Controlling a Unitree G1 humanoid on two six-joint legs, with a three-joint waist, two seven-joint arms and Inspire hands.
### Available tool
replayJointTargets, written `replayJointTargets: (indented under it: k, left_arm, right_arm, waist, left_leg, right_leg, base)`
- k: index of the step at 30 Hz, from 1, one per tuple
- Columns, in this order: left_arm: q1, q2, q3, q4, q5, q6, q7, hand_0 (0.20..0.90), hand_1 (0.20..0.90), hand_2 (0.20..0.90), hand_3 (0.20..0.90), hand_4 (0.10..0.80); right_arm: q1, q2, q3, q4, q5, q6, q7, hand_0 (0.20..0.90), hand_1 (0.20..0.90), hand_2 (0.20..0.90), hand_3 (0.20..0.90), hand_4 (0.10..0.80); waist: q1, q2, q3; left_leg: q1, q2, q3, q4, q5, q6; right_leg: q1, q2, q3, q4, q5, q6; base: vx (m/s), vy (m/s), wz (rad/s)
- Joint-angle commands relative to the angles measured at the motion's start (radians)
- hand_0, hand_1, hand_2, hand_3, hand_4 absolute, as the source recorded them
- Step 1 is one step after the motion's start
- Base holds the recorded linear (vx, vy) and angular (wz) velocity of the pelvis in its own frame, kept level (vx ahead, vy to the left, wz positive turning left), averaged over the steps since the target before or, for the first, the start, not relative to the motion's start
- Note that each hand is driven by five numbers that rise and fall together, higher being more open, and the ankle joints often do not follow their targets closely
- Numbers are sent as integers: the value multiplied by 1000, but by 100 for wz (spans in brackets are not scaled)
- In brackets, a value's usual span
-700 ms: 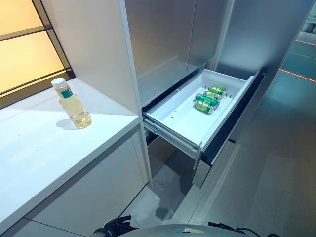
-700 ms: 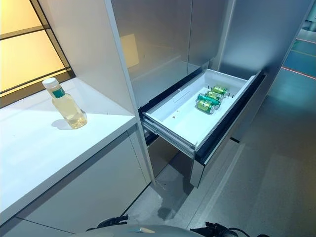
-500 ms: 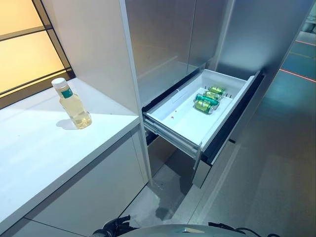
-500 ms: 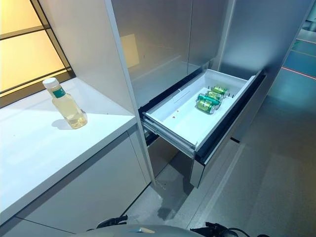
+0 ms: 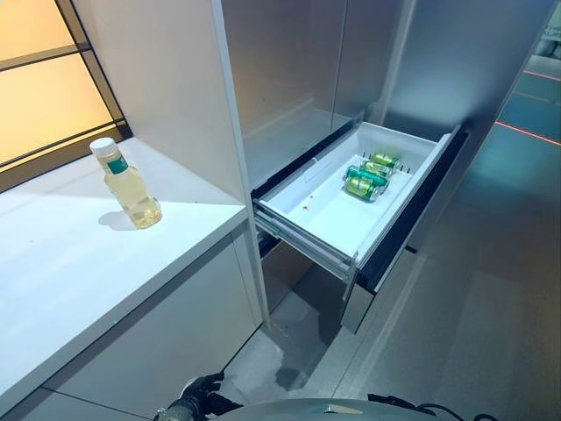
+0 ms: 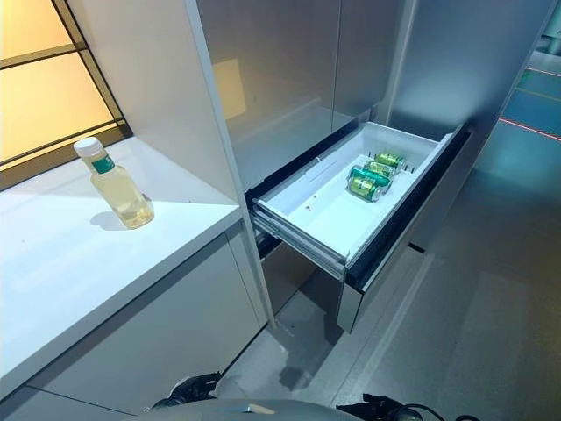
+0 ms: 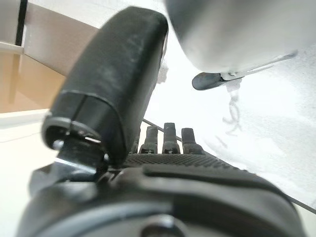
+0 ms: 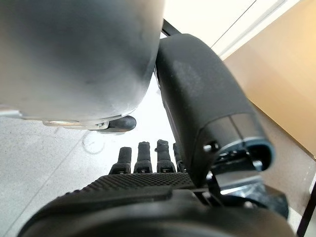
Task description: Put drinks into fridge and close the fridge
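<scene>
Left hand [image 5: 200, 392] has come up slightly into the bottom of the left eye view since a moment ago; nothing else has shifted.

Fridge [image 5: 289, 79]: tall, grey, doors closed above. Its drawer [image 5: 326, 219] is pulled fully out, white inside, holding green cans [image 5: 365, 182] lying on their sides toward the drawer's back right corner; front half bare.

White surface [image 5: 79, 272]: runs left of the fridge. Bottle [image 5: 126, 185] of pale yellow drink, white cap, stands upright around the middle of the surface's depth, just beside the fridge's side wall, untouched.

Step in hand, by my reading: reach for the bottle. Best taken round the body below the shoulder, kept upright, then carried over the drawer's near rim and set in the bare front half.

Left hand, wrist view: fingers [image 7: 168, 138] straight, thumb out, holding nothing. Right hand [image 8: 163, 197]: same, fingers extended, empty, hanging low.
</scene>
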Motion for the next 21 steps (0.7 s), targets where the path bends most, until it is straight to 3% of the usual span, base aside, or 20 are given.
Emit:
replayJointTargets:
  k: [1,5,10,12,16,21]
  left_arm:
    - [-127,24,-42,-45,-19,-20,-147,900,900,900,900,800]
    - [-163,72,-80,-244,-78,22,-300,900,900,900,900,800]
    - [-224,215,-57,-719,-380,277,-604,900,900,900,900,800]
    - [-247,250,-15,-956,-493,408,-649,900,900,900,900,800]
    - [-284,265,40,-1174,-678,436,-687,900,900,900,900,800]
    - [-357,275,93,-1333,-863,373,-657,900,900,900,900,800]
  right_arm:
    - [-60,-7,16,45,-36,13,27,900,900,900,900,800]
    - [-62,-27,16,34,-51,23,34,900,900,900,900,800]
    - [-35,-36,15,10,-50,20,26,900,900,900,900,800]
    - [-15,-35,5,5,-48,7,22,900,900,900,900,800]
    - [12,-23,6,-3,-46,-6,15,900,900,900,900,800]
    - [25,-8,30,-3,-41,-8,9,900,900,900,900,800]
  waist:
    - [14,11,16]
    - [10,28,17]
    - [22,41,17]
    - [31,41,19]
    - [42,36,15]
    - [46,27,3]
  left_leg:
    - [33,-23,52,7,-80,22]
    - [31,-21,54,7,-79,20]
    - [22,-23,45,7,-77,22]
    - [21,-25,33,7,-78,24]
    - [25,-28,16,7,-82,24]
    - [29,-26,7,7,-87,18]
  right_leg:
    - [-26,-23,33,31,15,54]
    - [-30,-23,36,35,14,57]
    - [-34,-29,29,33,17,62]
    - [-31,-32,20,31,19,63]
    - [-15,-36,5,21,21,64]
    - [-1,-38,-10,15,15,62]
  base:
    - [-15,32,-1]
    - [-19,35,-1]
    - [-15,3,1]
    - [-24,-8,6]
    - [11,-23,15]
    - [30,-33,9]
